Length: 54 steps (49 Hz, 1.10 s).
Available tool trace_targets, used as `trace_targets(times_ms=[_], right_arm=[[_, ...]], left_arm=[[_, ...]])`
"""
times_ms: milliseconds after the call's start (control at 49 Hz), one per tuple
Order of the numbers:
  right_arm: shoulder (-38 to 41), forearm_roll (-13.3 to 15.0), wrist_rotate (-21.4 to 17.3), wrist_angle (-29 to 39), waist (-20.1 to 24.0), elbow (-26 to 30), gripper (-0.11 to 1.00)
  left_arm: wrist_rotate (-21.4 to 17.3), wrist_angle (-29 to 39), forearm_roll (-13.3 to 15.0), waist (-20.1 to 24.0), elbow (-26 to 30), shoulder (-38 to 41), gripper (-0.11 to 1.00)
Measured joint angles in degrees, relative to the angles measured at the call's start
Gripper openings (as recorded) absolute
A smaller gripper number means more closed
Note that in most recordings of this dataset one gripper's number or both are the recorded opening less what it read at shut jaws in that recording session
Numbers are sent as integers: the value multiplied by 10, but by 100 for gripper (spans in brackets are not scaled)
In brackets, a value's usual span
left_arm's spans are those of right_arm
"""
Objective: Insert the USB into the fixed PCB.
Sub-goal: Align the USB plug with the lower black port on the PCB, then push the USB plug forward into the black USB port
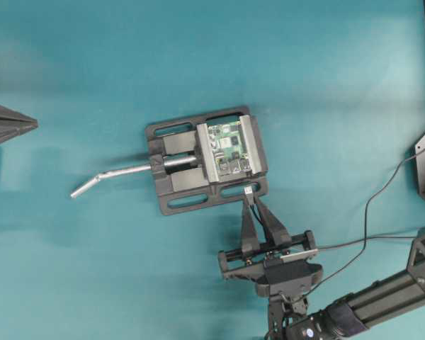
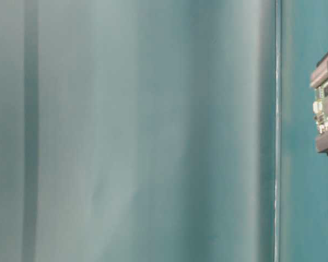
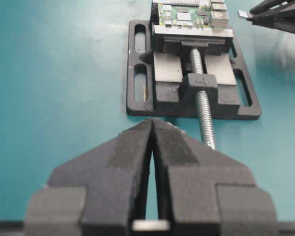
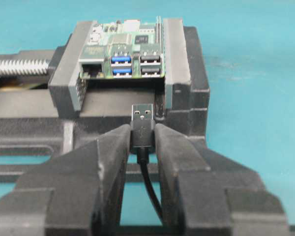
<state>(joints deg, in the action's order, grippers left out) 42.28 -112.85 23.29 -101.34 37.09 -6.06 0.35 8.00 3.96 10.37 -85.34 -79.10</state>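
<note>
Right gripper (image 4: pixel 142 142) clamps the USB (image 4: pixel 142 120), metal tip pointing up-frame at the fixed PCB (image 4: pixel 123 51) in the vise (image 1: pixel 205 159). Ports sit above and slightly left of the tip, close, not touching. Left gripper (image 3: pixel 151 147) closed, empty, well back.

One black vise (image 1: pixel 198 166) sits on the teal table (image 1: pixel 92 269), holding one green circuit board (image 1: pixel 230 149) with four stacked USB ports (image 4: pixel 135 64), two blue and two black. Two robot grippers appear, left (image 3: pixel 151 142) and right (image 1: pixel 253 202), with one USB plug (image 4: pixel 142 123) on one black cable (image 1: pixel 372 205).
</note>
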Motion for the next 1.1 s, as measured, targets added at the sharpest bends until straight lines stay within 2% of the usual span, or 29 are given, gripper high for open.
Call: trace_targets(times_ms=[388,1102], right_arm=[[-6,9,2,0,-21,-13,21],[-6,19,1,-1,-27,-13,21]], left_arm=[[0,0,0,0,0,-1,0],[-1,0,-1,0,0,0,0]])
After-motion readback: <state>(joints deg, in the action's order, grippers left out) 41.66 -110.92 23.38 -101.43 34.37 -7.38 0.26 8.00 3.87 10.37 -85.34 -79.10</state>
